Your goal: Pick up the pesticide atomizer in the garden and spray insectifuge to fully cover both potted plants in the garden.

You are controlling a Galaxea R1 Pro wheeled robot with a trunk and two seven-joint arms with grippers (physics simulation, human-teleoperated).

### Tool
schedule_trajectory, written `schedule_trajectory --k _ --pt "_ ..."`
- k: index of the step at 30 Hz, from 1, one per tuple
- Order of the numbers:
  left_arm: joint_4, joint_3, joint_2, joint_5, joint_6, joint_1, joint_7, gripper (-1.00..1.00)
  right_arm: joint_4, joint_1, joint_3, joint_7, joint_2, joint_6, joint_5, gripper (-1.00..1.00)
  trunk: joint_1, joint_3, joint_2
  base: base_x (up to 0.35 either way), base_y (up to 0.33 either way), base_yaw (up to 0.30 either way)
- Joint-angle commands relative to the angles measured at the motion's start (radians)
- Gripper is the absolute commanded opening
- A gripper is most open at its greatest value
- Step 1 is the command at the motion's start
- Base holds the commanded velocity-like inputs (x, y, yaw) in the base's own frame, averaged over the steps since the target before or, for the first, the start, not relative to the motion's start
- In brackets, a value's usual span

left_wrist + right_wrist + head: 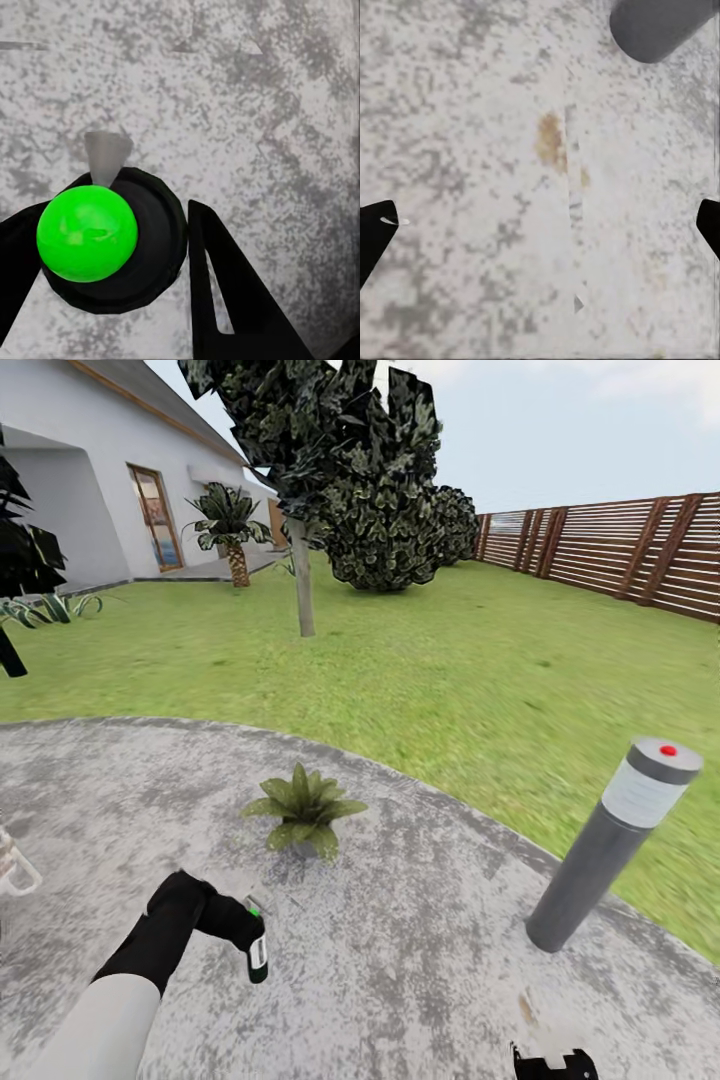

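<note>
No text, brand or number can be read — the pesticide atomizer [257,950] label is illegible

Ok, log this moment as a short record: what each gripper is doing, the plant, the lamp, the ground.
left gripper: shut on the spray bottle, above the paving, short of the plant
bottle top: green spot, seen from above
right gripper: open, empty, over bare paving
potted plant: one in view, on the round paving
post lamp: upright, near the lawn edge
lawn: beyond the paving
</note>
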Motion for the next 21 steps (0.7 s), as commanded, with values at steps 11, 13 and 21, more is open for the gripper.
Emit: schedule_trajectory --k 11,13,21 --pt "-0.002 0.007 -0.006 -0.003 -0.004 -0.001 -0.006 -1.00 0.001 -0.001 -0.008 -0.006 -0.004 -0.003 0.010 1.00 -0.001 -0.001 0.000 -0.207 -0.221 0.017" --pt "-0.002 0.007 -0.006 -0.003 -0.004 -0.001 -0.005 -1.00 0.000 -0.001 -0.009 -0.006 -0.005 -0.003 0.009 1.00 -0.001 -0.001 0.000 -0.015 -0.306 0.027" --pt "-0.002 0.011 -0.007 0.001 -0.006 -0.001 -0.002 -1.00 -0.003 -0.001 -0.011 -0.009 -0.007 -0.004 0.008 1.00 -0.001 -0.001 0.000 0.024 -0.311 0.002"
